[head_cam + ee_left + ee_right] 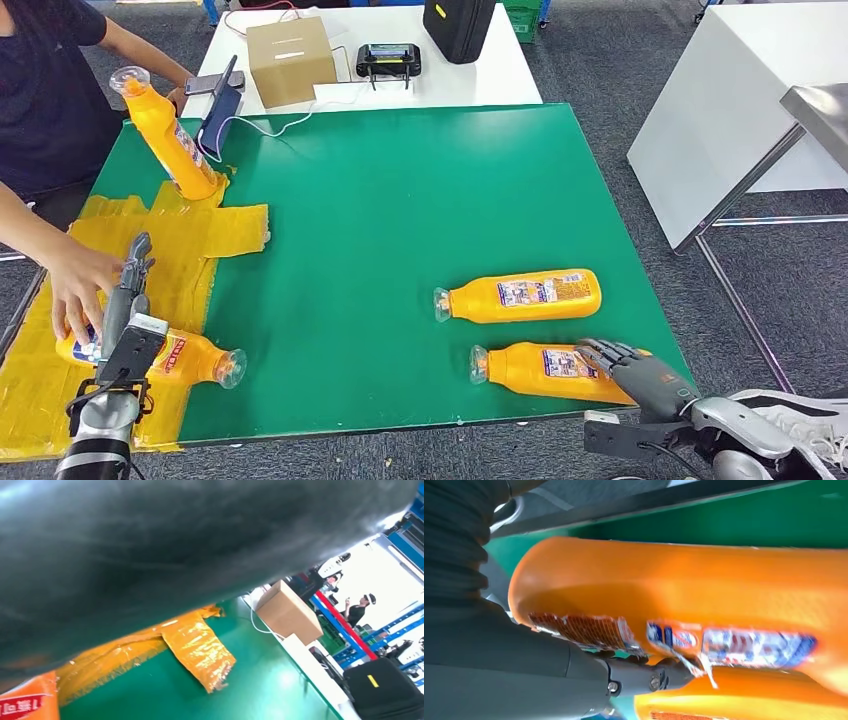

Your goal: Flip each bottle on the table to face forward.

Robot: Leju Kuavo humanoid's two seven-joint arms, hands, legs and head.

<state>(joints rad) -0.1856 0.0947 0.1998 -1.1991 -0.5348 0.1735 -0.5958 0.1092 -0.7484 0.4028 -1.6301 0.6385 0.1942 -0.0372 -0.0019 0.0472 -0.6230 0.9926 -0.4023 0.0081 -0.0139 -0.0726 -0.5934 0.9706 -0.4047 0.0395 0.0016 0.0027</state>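
Resting across the base end of the nearest orange bottle [548, 370] at the tabletop [400, 200] front edge: right robot hand [632, 368], fingers extended over it, probably readying a roll to bring the label forward. Lying just beyond that hand, label up: a second orange bottle [520, 296]. Reaching over a third bottle [165, 355] on yellow plastic sheeting [190, 240]: left robot hand [128, 290], beside a person's hand [75, 285]; grip impossible to tell. Standing upright far beyond: a fourth bottle [168, 135]. All capped, contents hidden.
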